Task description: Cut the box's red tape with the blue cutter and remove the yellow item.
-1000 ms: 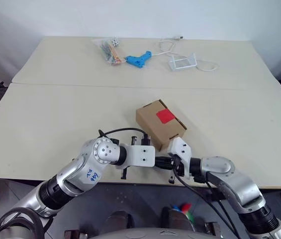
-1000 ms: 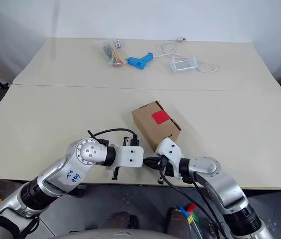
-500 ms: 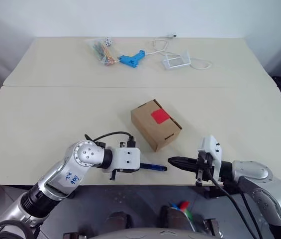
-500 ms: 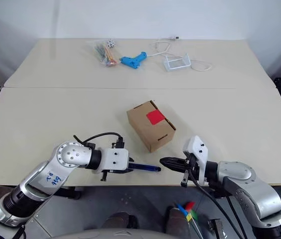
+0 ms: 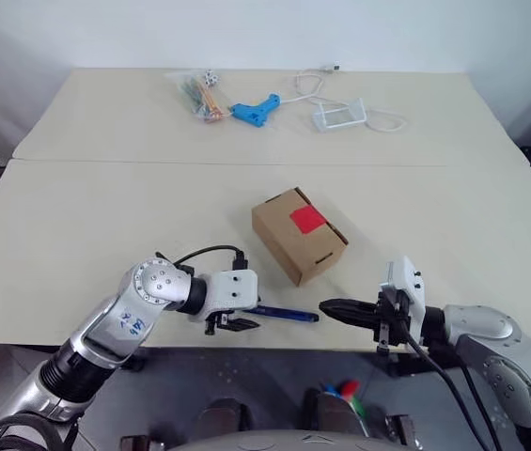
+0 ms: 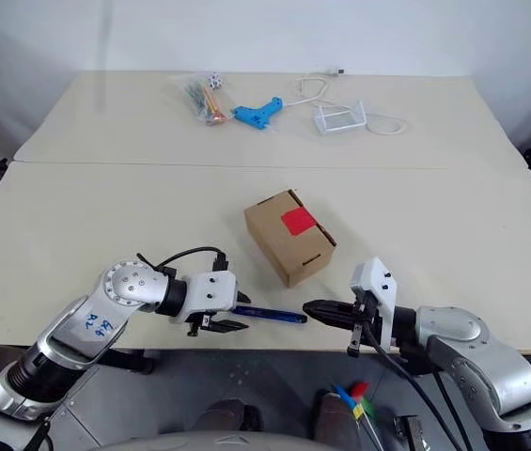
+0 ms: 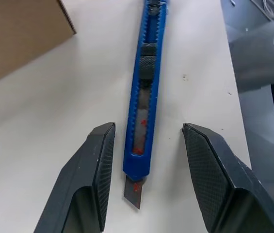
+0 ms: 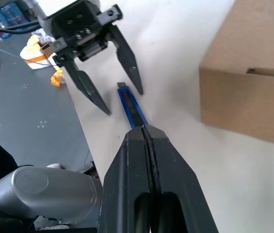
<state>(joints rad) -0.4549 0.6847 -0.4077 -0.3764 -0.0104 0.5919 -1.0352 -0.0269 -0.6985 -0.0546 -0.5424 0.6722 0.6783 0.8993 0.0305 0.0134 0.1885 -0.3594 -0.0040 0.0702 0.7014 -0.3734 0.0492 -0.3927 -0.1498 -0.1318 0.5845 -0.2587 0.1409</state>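
Cutter lies free on worktop edge between two pincers

Robot arms flank the blue cutter (image 5: pixel 284 313) at the lower centre of the head-camera frame. At lower left, the left pincer (image 5: pixel 232 324) stands with its two black fingers (image 7: pixel 95 179) spread to either side of the cutter's blade end, neither pad touching the handle, a stance that reads as a release or a fresh approach. The cutter lies flat on the pale worktop (image 5: pixel 105 216) close to its near edge, a short stub of blade showing at the end between the fingers and its slider on the upper face, so the tool looks ready to be picked up rather than in use.

Above and slightly right of it, in mid-frame, the box (image 5: pixel 299 235) sits at an angle, well apart from the cutter, with the red tape (image 5: pixel 308 219) intact across its top flaps. The yellow item is presumably sealed inside.

At lower right, the right pincer (image 5: pixel 327 306) has its fingers pressed together on nothing and points level toward the cutter's far tip, just beside it, probably held back to leave room.

Along the upper part of the frame lie a clear bag of coloured sticks (image 5: pixel 199 94), a light-blue gun-shaped tool (image 5: pixel 255 110) and a white cable (image 5: pixel 317 80) with a small clear stand (image 5: pixel 338 115), none of them in play.
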